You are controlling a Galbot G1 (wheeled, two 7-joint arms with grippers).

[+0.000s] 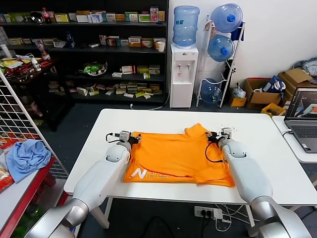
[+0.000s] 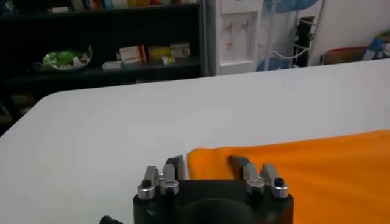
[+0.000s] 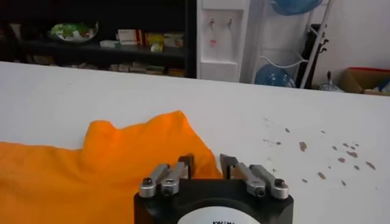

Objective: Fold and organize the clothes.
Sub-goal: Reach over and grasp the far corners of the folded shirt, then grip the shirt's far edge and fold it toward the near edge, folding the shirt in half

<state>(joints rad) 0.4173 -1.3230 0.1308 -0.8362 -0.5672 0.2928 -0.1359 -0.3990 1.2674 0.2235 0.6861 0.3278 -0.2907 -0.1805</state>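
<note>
Head view is showing the orange T-shirt [image 1: 178, 156] lying spread on the white table [image 1: 99, 144], its white lettering [image 1: 138, 173] at the near edge, which neither wrist view is catching. Left gripper [image 1: 130, 137] is sitting at the shirt's far left corner; its wrist view is showing fingers [image 2: 239, 162] spread around that corner [image 2: 210, 163]. Right gripper [image 1: 220, 135] is reaching the far right edge, jaws narrowed astride the hem [image 3: 204, 163]; whether they are pinching is unclear

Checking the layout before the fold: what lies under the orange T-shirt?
The orange T-shirt lies flat on the white table, bare tabletop all round it. Whether anything sits beneath the fabric cannot be seen; no bulge shows.
</note>
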